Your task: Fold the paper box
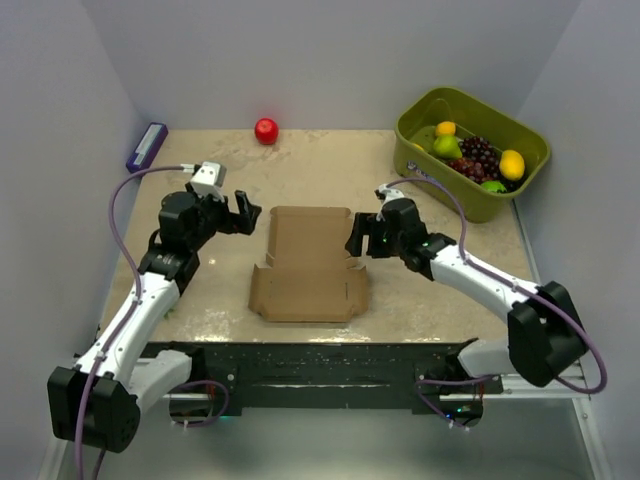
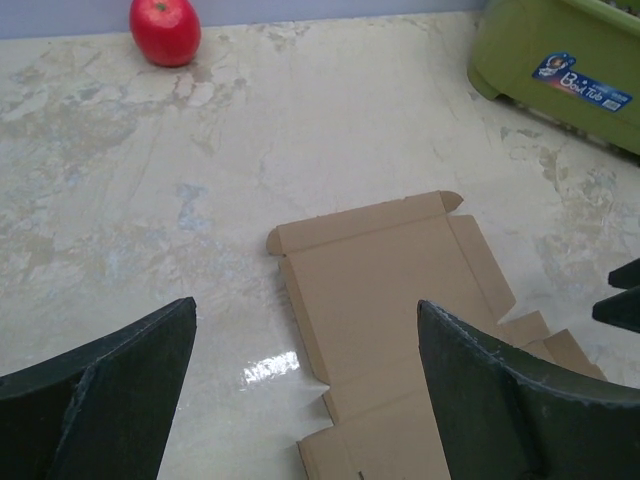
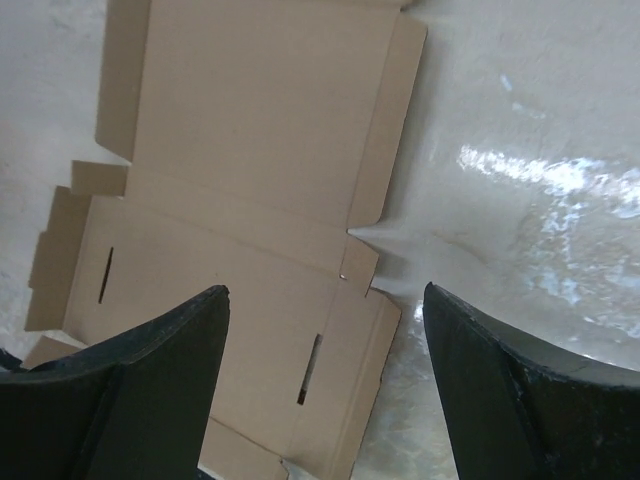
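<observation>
The paper box [image 1: 308,265] lies flat and unfolded in the middle of the tabletop [image 1: 330,170], its flaps and tabs spread out and slots showing near its near edge. The left hand [image 1: 245,214] hovers just beside the sheet's far left corner, fingers spread wide and gripping nothing. The right hand [image 1: 356,238] sits at the sheet's right edge, fingers likewise apart and empty. A red apple [image 1: 266,130] rests at the far edge, a green bin [image 1: 420,165] of fruit at the far right, and a purple object [image 1: 146,146] at the far left.
</observation>
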Available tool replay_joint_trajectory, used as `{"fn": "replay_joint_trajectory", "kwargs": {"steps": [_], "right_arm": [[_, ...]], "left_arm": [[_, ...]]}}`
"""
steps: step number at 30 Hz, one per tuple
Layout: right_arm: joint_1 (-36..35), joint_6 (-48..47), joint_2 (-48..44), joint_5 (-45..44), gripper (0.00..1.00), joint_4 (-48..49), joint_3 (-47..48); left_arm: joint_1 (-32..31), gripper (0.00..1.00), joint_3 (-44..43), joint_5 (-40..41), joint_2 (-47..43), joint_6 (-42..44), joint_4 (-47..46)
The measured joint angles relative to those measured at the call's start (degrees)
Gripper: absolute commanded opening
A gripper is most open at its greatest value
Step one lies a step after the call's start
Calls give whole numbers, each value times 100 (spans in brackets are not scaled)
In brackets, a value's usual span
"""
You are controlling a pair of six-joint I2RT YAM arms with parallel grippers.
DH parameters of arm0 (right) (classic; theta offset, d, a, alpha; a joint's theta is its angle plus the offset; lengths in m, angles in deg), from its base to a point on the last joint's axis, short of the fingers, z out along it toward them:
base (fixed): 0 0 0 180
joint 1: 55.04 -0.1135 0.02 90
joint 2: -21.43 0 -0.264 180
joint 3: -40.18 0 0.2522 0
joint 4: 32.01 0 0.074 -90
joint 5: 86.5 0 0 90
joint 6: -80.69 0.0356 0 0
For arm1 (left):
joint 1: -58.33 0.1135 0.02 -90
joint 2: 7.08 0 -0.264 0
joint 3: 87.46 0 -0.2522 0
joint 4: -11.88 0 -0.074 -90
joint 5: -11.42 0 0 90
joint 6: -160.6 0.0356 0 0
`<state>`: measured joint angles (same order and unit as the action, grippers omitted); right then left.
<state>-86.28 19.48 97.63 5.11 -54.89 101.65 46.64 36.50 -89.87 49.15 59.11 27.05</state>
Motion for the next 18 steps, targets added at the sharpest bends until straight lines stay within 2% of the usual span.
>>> {"fn": "replay_joint_trajectory", "kwargs": {"steps": [11, 13, 18], "right_arm": [[-17, 50, 1141, 144, 75, 776, -190], [33, -15, 1410, 267, 71, 800, -94], [400, -131, 1906, 619, 69, 911, 140]], "left_arm": [[-2, 96, -2, -466, 890, -101, 260], [-2, 97, -2, -501, 931, -114, 304], [-2, 97, -2, -505, 933, -125, 317]]}}
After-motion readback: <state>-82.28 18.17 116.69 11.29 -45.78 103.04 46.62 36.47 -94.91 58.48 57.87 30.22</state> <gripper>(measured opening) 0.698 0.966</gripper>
